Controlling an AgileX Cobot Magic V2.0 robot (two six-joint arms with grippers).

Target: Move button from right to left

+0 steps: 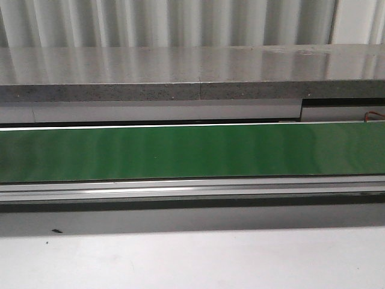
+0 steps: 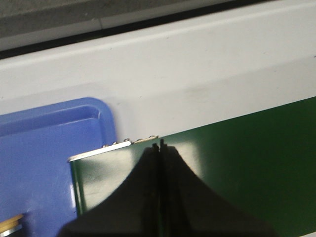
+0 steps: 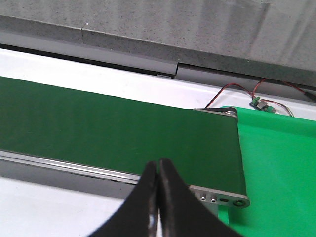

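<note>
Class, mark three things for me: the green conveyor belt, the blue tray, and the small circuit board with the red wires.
green conveyor belt (image 1: 192, 150): front view, middle of the belt's top surface.
blue tray (image 2: 44, 148): left wrist view, flat floor near its rounded corner.
small circuit board (image 3: 261, 104): right wrist view, the board itself, beyond the belt's end.

Evenly, softly lit throughout. Pale vertical glare streaks on the green belt (image 1: 192, 150). Slightly blurred around the left gripper (image 2: 159, 146); sharper beyond the right gripper (image 3: 158, 163), both silhouetted dark.
</note>
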